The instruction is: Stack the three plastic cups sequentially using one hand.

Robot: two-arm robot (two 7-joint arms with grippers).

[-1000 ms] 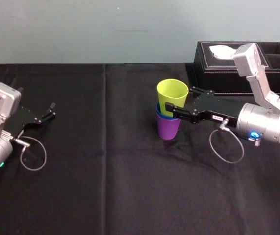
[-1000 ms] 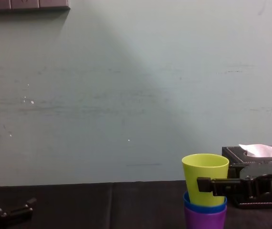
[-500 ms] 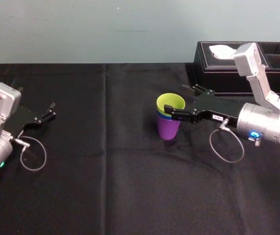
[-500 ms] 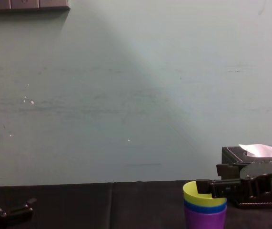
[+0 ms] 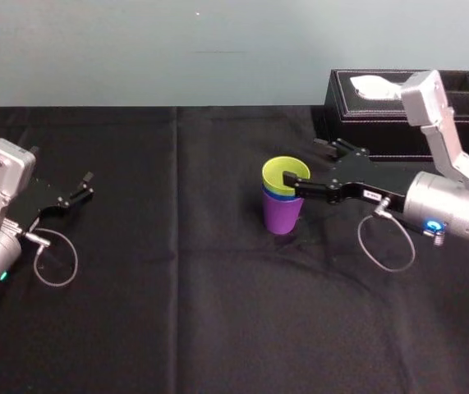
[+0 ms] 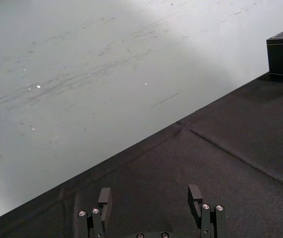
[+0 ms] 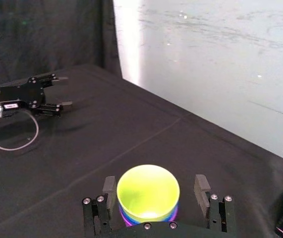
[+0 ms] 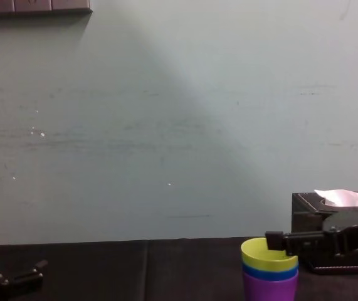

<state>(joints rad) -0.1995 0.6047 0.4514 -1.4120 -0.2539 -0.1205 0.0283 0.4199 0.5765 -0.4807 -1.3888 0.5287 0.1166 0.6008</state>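
Plastic, light and probably slick: yellow-green cup nests in blue cup and purple cup on the black cloth. My right gripper flanks it, jaws spread; I'd pinch below the rim. Left gripper idles, spread.

The blue tapered plastic cup is nearly swallowed, just a rim band peeking between the yellow-green plastic cup nested inside it and the purple plastic cup outside. In the chest view the purple cup's base runs off the bottom edge, and the black tissue box is cut by the right edge.
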